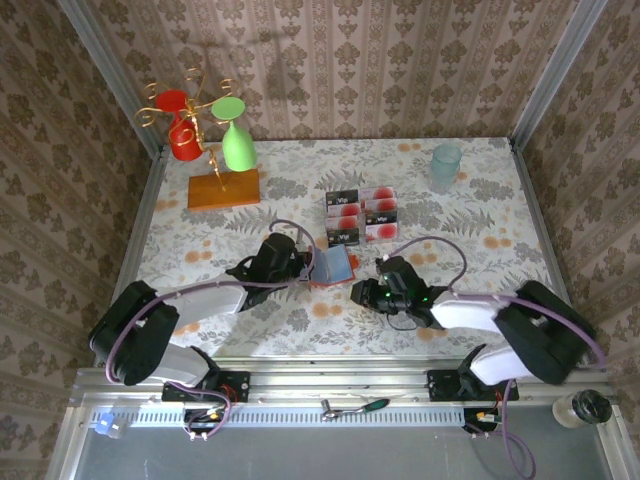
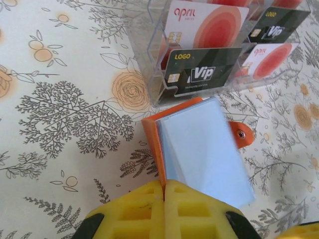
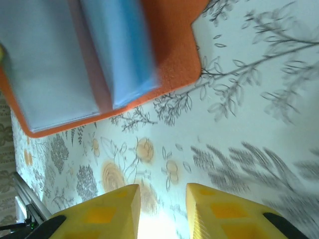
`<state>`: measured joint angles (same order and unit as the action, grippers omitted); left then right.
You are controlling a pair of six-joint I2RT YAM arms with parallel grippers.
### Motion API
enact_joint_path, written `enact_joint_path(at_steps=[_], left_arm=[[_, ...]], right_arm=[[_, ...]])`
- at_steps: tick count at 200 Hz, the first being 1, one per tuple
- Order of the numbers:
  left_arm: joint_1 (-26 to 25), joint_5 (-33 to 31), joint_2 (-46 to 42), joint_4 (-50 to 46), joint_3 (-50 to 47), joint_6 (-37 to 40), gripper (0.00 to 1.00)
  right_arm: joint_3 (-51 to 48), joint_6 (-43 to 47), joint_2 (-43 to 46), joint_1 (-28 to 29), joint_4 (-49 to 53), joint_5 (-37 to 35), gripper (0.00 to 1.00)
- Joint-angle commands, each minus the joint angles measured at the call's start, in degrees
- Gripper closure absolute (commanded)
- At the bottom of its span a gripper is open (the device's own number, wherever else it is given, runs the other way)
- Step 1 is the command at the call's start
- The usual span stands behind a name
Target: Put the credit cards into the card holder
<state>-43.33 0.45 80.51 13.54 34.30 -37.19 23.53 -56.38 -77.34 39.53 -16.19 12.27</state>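
The card holder (image 1: 335, 267) is an orange-red wallet, lying open with its pale blue lining (image 2: 204, 149) up. My left gripper (image 2: 164, 185) is shut on the edge of its orange cover. In the right wrist view the card holder (image 3: 99, 59) fills the upper left. My right gripper (image 3: 162, 209) hangs open just short of it, over bare tablecloth, with nothing between its fingers. The credit cards (image 1: 360, 215) stand in a clear rack just behind the holder. A white card with a red disc (image 2: 207, 25) and a black "Vip" card (image 2: 204, 69) face the left wrist camera.
A clear tumbler (image 1: 446, 163) stands at the back right. At the back left, a red and a green goblet hang on a wire stand with an orange wooden base (image 1: 223, 188). The floral tablecloth (image 1: 500, 230) lies open to the right.
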Motion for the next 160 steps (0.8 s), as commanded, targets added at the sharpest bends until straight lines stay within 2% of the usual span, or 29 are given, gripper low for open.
enact_joint_path(at_steps=[1,26,50,139,160], left_arm=[[0.94,4.79,0.31,-3.99,3.17,2.56,1.00],[1.33,9.88,2.33,-3.19,4.69,3.49,1.00],[1.33,14.59,4.10,-2.52,6.15,3.50,1.00],[1.41,13.10,4.68,-1.37,4.84,1.33,1.00],[1.81,12.22,4.46,0.46,3.70,0.55,0.84]], right_arm=[[5.47,5.53,8.14,-0.16,18.15,-4.06,0.68],[11.23,9.03,10.44,-0.44,24.65,-4.54,0.69],[13.60,10.13,8.12,-0.42,24.30,-4.14,0.70],[13.57,12.08,-13.27,-3.61,8.48,-2.19,0.77],[12.48,11.78,-15.03,-4.60,7.15,-2.08,0.79]])
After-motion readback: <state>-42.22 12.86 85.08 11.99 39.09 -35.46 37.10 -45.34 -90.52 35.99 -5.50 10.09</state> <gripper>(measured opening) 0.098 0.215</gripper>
